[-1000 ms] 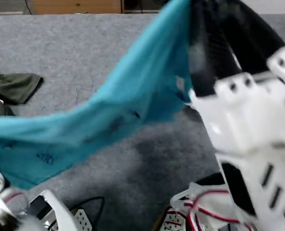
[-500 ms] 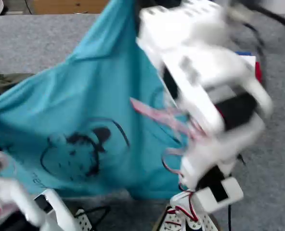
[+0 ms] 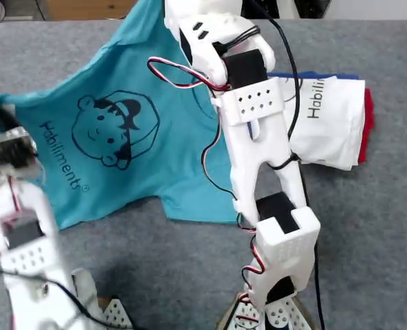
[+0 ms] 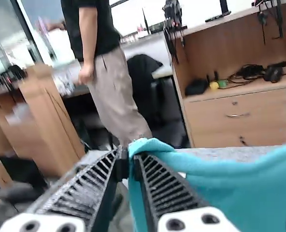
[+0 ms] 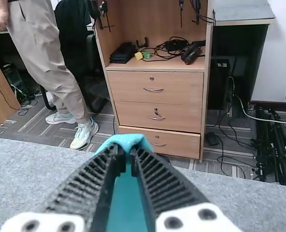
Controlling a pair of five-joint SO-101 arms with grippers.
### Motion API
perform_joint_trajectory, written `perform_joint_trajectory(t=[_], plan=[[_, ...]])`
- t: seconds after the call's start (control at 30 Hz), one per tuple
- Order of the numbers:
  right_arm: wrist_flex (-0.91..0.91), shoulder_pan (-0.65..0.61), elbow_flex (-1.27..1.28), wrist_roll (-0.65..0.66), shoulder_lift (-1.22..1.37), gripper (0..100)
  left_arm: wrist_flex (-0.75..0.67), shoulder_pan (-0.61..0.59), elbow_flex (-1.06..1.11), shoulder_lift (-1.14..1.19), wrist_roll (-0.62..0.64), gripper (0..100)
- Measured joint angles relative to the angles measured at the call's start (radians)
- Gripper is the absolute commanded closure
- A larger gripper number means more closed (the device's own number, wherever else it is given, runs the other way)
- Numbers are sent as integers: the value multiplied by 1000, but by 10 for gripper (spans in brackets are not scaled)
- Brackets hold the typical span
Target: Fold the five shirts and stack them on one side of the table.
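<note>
Together, the left gripper (image 4: pixel 129 158) and the right gripper (image 5: pixel 126 153) are each clamping an edge of the teal shirt (image 3: pixel 114 137), which is stretching between them over the left half of the grey table (image 3: pixel 368 227). A stack of folded shirts (image 3: pixel 327 124) is lying at the right.

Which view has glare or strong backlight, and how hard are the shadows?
Left wrist view: the window far behind the left tool, shut on the teal shirt, is washed out by backlight. Right wrist view: even room light, no glare. High view: only soft shadows on the table.
</note>
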Motion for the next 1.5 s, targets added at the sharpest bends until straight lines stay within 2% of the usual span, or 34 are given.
perform_joint_trajectory(t=[0.3,0.47,0.67,0.8,0.9,1.0,1.17,1.4,1.5], plan=[[6,0,14,0,78,998,161,9,-532,651,46,981],[87,0,14,0,114,998,290,9,-770,882,49,981],[356,3,14,0,114,998,597,-11,-964,913,49,981],[543,23,14,71,114,998,888,3,-1056,913,49,981],[684,23,14,155,114,998,1119,44,-1080,913,20,981],[816,21,14,232,114,998,1261,71,-1076,913,-32,981],[918,28,37,293,110,998,1298,55,-957,913,-49,981],[919,28,313,301,-72,998,1306,25,-799,907,-78,981],[919,28,405,301,-163,998,1306,15,-730,832,-106,981]])
